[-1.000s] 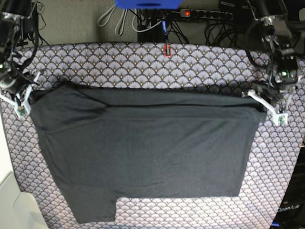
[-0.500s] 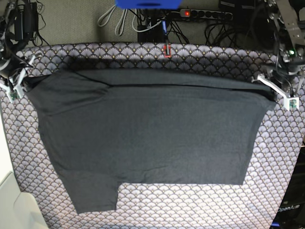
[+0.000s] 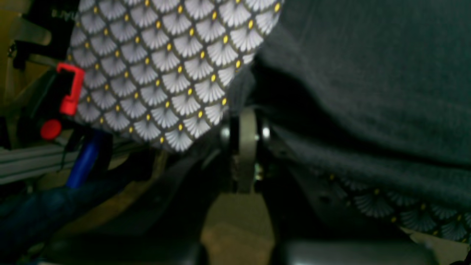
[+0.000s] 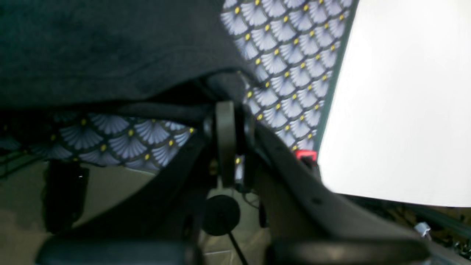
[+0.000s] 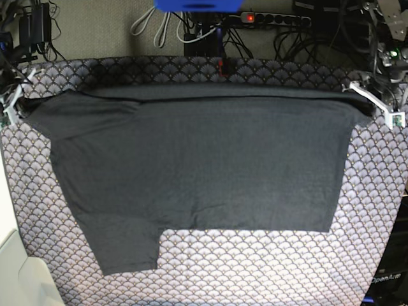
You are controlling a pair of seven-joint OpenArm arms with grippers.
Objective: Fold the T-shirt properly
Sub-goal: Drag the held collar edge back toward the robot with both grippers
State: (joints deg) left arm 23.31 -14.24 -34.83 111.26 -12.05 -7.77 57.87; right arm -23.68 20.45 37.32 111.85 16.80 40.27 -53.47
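Your left gripper at upper right and right gripper at upper left each stand clamped on the T-shirt, stretching its long top edge taut between them; soft charcoal knit drapes down-frame over the fan-patterned tablecloth

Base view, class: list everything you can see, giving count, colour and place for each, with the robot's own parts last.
T-shirt: one, dark charcoal, spread across the table, far edge lifted.
Tablecloth: one, grey fan pattern with yellow dots, covering the table.
Power strip: one, black with a red switch, behind the table.
Cables: several, white and black, behind the table.
Left pincer: one, white, shut on the T-shirt's far right corner.
Right pincer: one, white, shut on its far left corner.
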